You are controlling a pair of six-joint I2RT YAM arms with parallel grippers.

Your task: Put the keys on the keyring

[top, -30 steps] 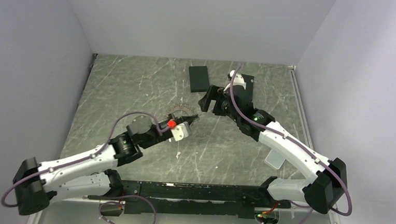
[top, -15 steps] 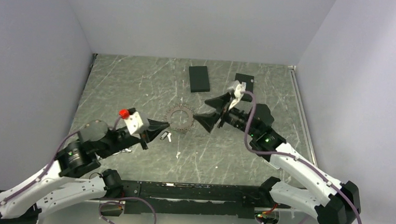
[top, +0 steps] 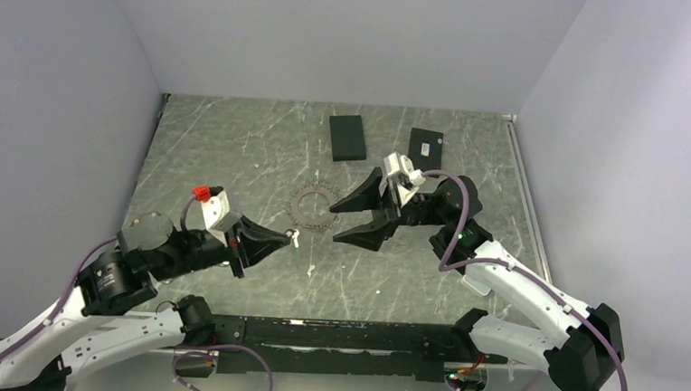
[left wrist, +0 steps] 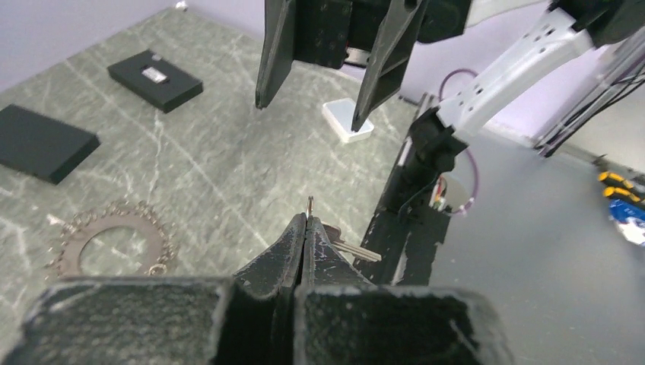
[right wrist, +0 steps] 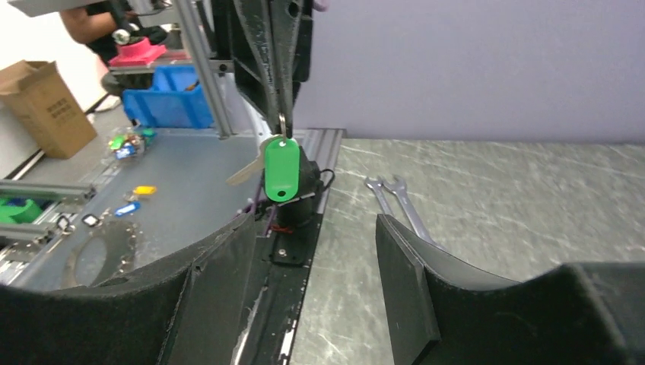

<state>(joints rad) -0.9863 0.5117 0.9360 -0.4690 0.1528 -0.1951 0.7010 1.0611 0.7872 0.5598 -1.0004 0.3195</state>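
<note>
The left claw (top: 290, 237), pressed together, pinches a key (right wrist: 245, 172) with a green tag (right wrist: 281, 169) just beside the keyring (top: 314, 207). The keyring lies flat on the desk (top: 236, 152). The right claw (top: 336, 224) hangs spread on the keyring's other side.

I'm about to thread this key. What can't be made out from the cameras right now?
- Top view: the metal key with a green plastic tag is a speck at the left gripper; too small to read.
- Left wrist view: the shut jaws cover the tag; only the key's ends show.
- Dark grey toothed metal keyring: any split is too small to find in top or left wrist view.
</note>
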